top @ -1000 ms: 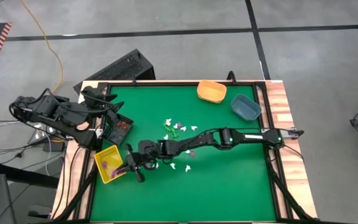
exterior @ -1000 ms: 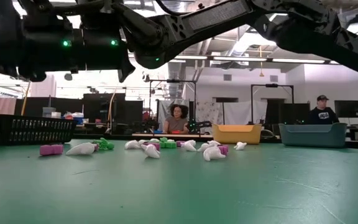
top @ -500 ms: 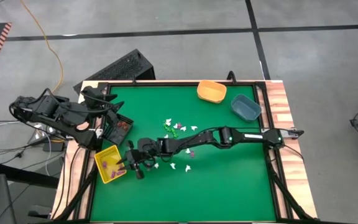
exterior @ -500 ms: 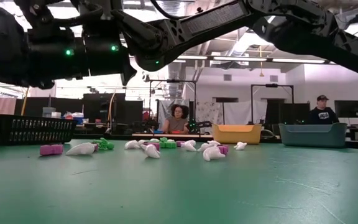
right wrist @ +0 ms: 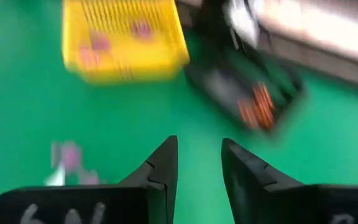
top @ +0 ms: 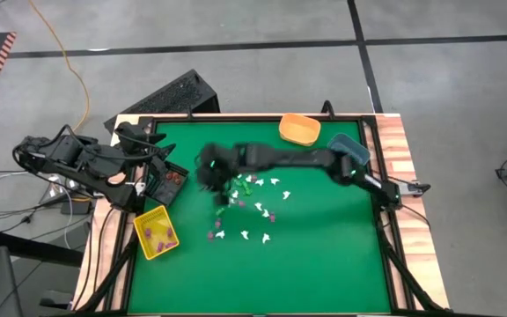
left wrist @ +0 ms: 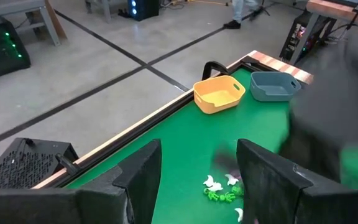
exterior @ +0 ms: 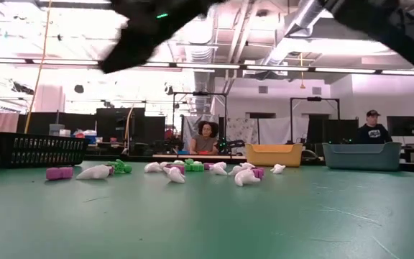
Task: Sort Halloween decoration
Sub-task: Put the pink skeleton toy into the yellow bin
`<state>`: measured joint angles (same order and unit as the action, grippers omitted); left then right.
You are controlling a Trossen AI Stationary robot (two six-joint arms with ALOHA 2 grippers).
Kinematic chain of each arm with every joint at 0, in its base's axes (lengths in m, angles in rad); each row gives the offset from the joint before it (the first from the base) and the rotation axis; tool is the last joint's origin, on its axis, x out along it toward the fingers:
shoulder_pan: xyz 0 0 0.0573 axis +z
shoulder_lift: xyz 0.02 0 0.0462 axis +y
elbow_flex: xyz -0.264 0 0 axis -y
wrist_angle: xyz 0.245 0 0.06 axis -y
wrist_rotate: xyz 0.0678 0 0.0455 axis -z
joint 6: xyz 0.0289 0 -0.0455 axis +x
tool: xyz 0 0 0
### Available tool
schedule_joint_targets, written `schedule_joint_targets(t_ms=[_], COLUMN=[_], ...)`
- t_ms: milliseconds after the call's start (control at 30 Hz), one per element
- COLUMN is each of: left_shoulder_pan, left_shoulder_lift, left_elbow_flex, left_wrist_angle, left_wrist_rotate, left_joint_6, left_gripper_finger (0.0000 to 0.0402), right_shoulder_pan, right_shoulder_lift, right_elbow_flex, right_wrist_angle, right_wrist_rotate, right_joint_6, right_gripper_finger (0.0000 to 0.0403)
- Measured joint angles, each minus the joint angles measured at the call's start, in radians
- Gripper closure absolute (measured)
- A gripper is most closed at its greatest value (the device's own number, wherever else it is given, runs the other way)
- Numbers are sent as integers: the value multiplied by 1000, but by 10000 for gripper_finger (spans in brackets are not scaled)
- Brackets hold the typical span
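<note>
Swinging: right claw (top: 211,173) has left the yellow slatted plastic bin (top: 156,233), now blurred over mid green bench (top: 324,255).
Claw state: right fingers (right wrist: 160,168) slightly parted, nothing between; left claw (left wrist: 197,171) spread, parked at bench's left edge.
Trinkets: tiny white, purple, green Halloween decorations (top: 252,210) scattered mid-bench; some purple ones in yellow bin.
Meaning: drop likely done, next pick pending.

1. My overhead feed is evenly bright; the green surface (top: 324,229) shows no glare and only soft shadows.
2. The right arm (top: 280,160) smears with motion blur there.
3. In my low view, ceiling strip lights (exterior: 192,66) blow out white.
4. My right wrist feed is blurred throughout; the yellow bin (right wrist: 124,38) looks smudged.
</note>
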<state>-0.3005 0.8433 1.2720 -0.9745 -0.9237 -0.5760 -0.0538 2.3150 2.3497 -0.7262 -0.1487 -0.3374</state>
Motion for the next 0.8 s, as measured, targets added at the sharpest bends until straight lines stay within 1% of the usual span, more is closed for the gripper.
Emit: schedule_joint_targets(t_ms=[100, 200, 300, 400, 500, 600, 667, 700, 800], left_shoulder_pan=[0, 0, 0, 0, 0, 0, 0, 0, 0], left_shoulder_lift=[0, 0, 0, 0, 0, 0, 0, 0, 0], left_elbow_flex=[0, 0, 0, 0, 0, 0, 0, 0, 0], left_wrist_angle=[0, 0, 0, 0, 0, 0, 0, 0, 0], left_wrist_rotate=[0, 0, -5, -5, -4, -4, -4, -4, -4], left_joint_6=[7, 8, 8, 16, 35, 38, 39, 38, 25], left_gripper_finger=[202, 202, 202, 202, 202, 202, 202, 202, 202], right_shoulder_pan=[-56, -118, -182, -215, -198, -148, -100, -72, 29], right_shoulder_lift=[-91, -172, -236, -288, -395, -564, -666, -709, -811], right_elbow_flex=[-4, -4, -33, -146, -349, -600, -770, -850, -1051], right_wrist_angle=[-254, -442, -607, -722, -689, -562, -436, -363, -162], right_wrist_rotate=[112, 197, 209, 208, 200, 200, 205, 223, 316], right_joint_6=[-7, 31, 111, 183, 241, 333, 440, 507, 727], right_gripper_finger=[288, 290, 291, 291, 291, 291, 291, 291, 291])
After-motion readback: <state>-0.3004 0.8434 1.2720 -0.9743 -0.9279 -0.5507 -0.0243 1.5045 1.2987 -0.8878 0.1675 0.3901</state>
